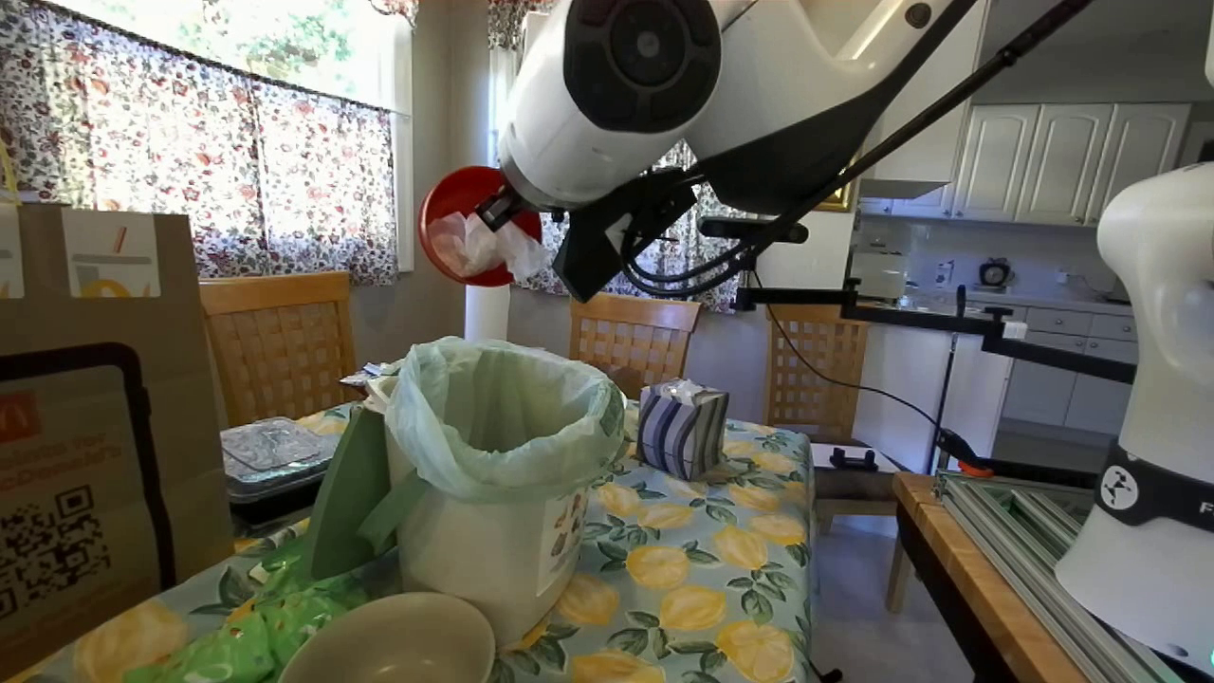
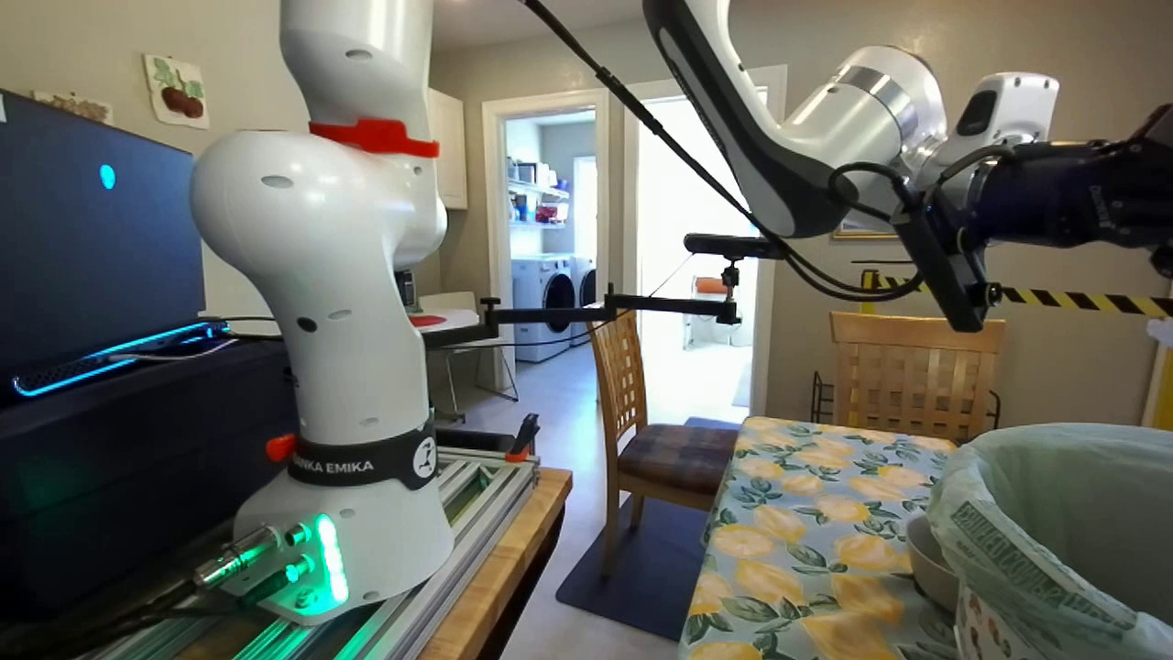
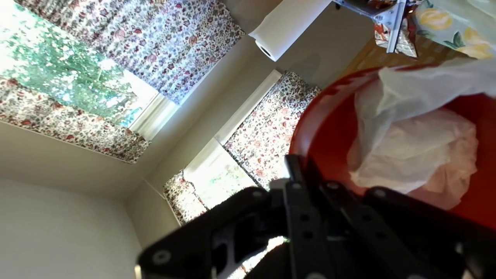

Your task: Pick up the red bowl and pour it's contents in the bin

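rim of the red bowl (image 1: 464,193), held tilted, higher than the bin (image 1: 474,550), is pinched by the gripper (image 3: 306,171), a hold judged right for light, stiff, perhaps slippery plastic.

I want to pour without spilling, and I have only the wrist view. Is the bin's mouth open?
Observer: Yes, in both exterior views the bin is open, with a green bag lining it and folded down outside.
Operator: Am I above it?
Observer: In an exterior view the red bowl shows higher than the bin; whether it is squarely over the mouth, I can't tell.
Operator: Anything beside the bin?
Observer: A beige bowl is close by, in both exterior views.
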### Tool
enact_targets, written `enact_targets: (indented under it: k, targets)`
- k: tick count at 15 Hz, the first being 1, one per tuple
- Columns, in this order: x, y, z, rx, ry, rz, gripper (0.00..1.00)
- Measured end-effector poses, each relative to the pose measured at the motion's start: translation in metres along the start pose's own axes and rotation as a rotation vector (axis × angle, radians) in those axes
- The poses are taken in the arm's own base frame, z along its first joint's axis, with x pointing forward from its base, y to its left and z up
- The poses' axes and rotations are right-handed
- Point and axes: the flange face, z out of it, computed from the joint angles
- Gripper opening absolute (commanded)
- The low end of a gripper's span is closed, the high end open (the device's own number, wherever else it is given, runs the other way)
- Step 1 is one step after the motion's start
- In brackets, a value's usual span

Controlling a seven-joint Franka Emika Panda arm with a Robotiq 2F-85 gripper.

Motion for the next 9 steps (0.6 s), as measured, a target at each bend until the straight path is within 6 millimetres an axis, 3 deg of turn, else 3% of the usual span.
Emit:
enact_targets:
  k: [9]
  targets:
    - [-0.024,0.000,-0.029,-0.104,0.111,0.098,0.01]
